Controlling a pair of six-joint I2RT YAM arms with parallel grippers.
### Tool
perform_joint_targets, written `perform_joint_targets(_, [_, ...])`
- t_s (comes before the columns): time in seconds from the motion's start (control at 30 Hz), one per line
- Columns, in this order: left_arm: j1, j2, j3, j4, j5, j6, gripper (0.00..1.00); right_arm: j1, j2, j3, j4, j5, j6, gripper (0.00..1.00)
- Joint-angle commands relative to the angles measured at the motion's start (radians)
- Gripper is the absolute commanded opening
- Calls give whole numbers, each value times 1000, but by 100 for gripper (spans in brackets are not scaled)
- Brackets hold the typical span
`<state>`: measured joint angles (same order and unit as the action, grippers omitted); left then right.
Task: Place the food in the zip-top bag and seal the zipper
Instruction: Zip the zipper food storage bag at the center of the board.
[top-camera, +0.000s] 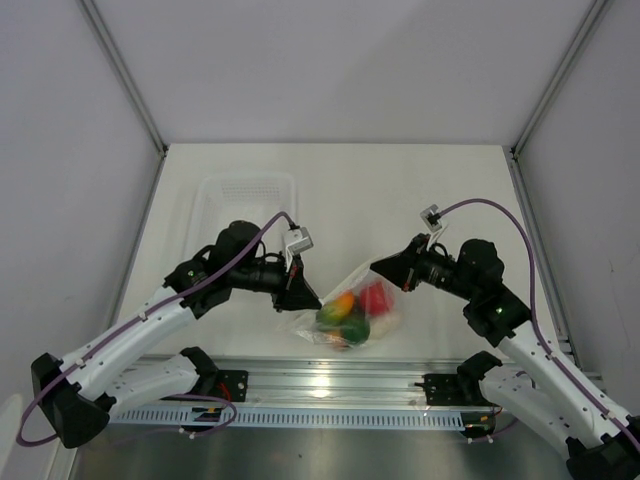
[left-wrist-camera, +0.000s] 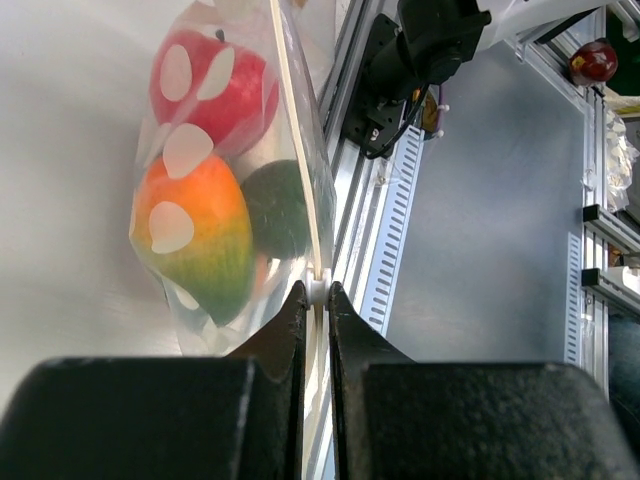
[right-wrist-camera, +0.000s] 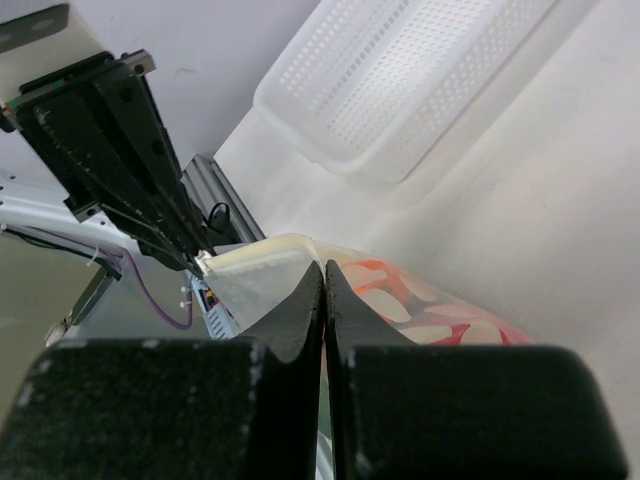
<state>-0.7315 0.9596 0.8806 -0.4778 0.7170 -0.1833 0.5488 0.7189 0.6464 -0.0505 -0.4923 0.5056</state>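
Observation:
The zip-top bag (top-camera: 350, 308) hangs between my two grippers above the table's front edge. Through it I see the food: a red fruit (top-camera: 374, 297), a yellow-red mango (top-camera: 338, 307) and a green piece (top-camera: 356, 329); an orange piece partly shows too. My left gripper (top-camera: 304, 296) is shut on the bag's left end; in the left wrist view my left gripper (left-wrist-camera: 318, 289) pinches a small white slider on the zipper (left-wrist-camera: 298, 150). My right gripper (top-camera: 379, 266) is shut on the bag's right top corner, as the right wrist view (right-wrist-camera: 323, 266) shows, with the zipper (right-wrist-camera: 255, 258) running off to the left.
The white perforated tray (top-camera: 247, 190) stands at the back left with nothing in it, also seen in the right wrist view (right-wrist-camera: 400, 80). The aluminium rail (top-camera: 330, 385) runs along the near edge just below the bag.

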Motion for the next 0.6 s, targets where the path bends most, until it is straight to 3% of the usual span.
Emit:
perform_joint_targets(0.0, [7, -41, -41, -4, 29, -7, 1, -30, 2, -10, 58, 70, 20, 0])
perform_joint_targets(0.23, [9, -110, -124, 41, 9, -51, 1, -72, 31, -27, 63, 95, 30, 0])
perform_joint_targets(0.57, [15, -193, -129, -18, -165, -143, 1, -116, 1, -42, 0, 159, 19, 0])
